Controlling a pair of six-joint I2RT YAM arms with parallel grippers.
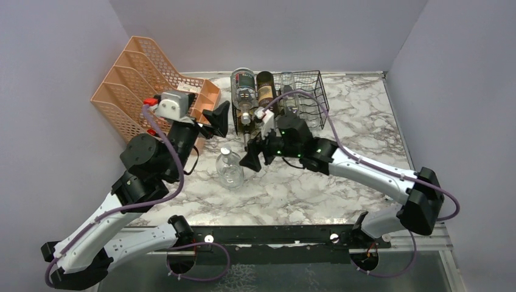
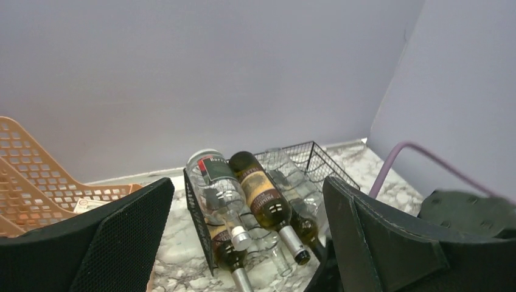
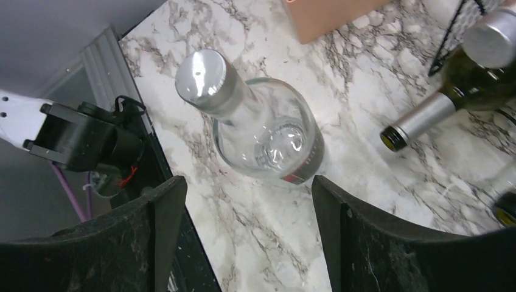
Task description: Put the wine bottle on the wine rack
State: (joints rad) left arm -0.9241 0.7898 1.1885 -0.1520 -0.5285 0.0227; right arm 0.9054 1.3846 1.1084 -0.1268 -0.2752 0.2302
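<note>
Right end effector [image 3: 244, 185] agape beside upright wine bottle [image 3: 264, 137], label illegible.

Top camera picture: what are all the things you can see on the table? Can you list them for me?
Standing bottle: one, clear with a silver cap, upright on the table in front of the rack.
Wine rack: one, black wire, back middle.
Racked bottles: three lying on top (clear, dark, clear); more underneath, count unclear.
File organizer: one, peach-orange mesh, back left.
Table: one, white and grey marble.
Left gripper: one, black, open, near the organizer.
Right gripper: one, black, open, beside the standing bottle.
</note>
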